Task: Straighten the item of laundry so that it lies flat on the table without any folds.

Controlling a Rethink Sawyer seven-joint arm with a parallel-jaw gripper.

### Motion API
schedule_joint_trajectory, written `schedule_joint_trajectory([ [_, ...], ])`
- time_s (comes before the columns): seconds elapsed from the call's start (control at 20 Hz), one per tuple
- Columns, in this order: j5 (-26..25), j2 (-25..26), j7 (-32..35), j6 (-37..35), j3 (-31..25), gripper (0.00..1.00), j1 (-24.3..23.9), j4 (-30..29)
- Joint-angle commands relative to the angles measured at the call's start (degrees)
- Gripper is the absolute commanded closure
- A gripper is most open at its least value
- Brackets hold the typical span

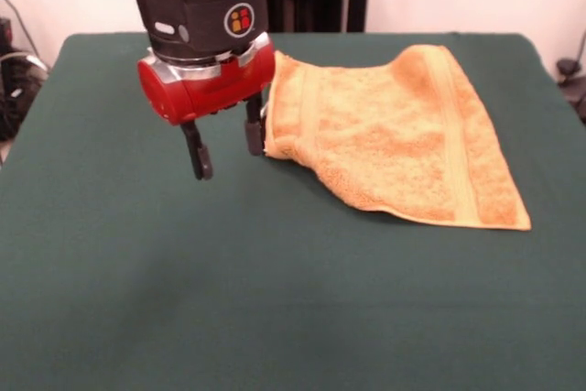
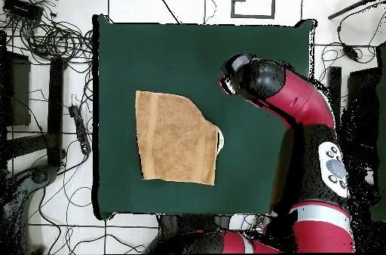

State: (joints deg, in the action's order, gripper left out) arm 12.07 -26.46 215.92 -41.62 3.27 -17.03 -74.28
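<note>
The item of laundry (image 1: 394,139), an orange-tan towel with a woven stripe band, lies on the right half of the green table (image 1: 137,272). Its left part is bunched and one corner looks folded in, so its outline is slanted. My gripper (image 1: 226,146) hangs open just off the towel's left edge, with nothing between its fingers. One finger (image 1: 255,135) stands right beside that edge. In the overhead view the towel (image 2: 175,137) shows a small white tag (image 2: 220,140) at its edge. There the arm's wrist (image 2: 252,78) covers the gripper.
The arm (image 2: 317,139) reaches over the table's edge (image 2: 96,116) region opposite the towel's far side. Cables (image 2: 53,37) and dark equipment (image 2: 15,86) lie on the floor around the table. Wide bare green cloth (image 2: 188,48) lies in front of the towel.
</note>
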Motion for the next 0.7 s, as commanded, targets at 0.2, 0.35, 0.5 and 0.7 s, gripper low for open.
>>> schedule_joint_trajectory([
  [0.2,-1.28,5.66,-8.32,-5.82,-6.84,0.0,1.85,0.11],
  [0.35,-1.14,5.74,-7.36,-6.72,-6.69,0.0,2.31,0.82],
  [0.5,-0.93,5.73,-6.46,-6.83,-6.46,0.0,2.9,0.94],
  [0.7,-0.94,5.79,-5.04,-6.33,-5.74,0.0,4.07,0.62],
])
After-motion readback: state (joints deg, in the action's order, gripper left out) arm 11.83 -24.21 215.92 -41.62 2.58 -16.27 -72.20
